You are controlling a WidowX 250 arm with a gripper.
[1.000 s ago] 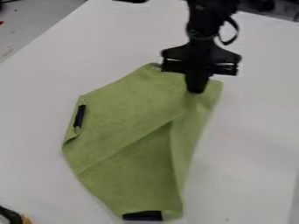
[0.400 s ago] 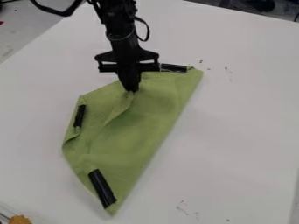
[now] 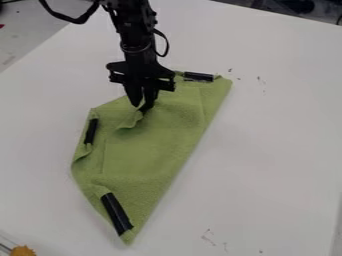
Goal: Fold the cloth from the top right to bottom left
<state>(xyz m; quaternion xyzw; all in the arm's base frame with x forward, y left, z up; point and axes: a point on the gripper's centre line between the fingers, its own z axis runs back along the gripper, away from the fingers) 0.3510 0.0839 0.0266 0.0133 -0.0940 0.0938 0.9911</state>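
Since the last frame, my gripper [image 3: 140, 107] has loosened and the green cloth's [image 3: 153, 145] raised ridge has settled lower. I see its fingers slightly apart at the ridge, near the cloth's upper edge. Black strips [image 3: 117, 213] mark the cloth, lying folded mid-table; the white table [image 3: 267, 150] bears small dark and reddish marks. Grey floor [image 3: 33, 25] shows upper left.

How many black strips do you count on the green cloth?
3: a top strip by the upper-right corner of the cloth, a left strip along its left edge, and a bottom strip near its lower tip. Folds may hide more.
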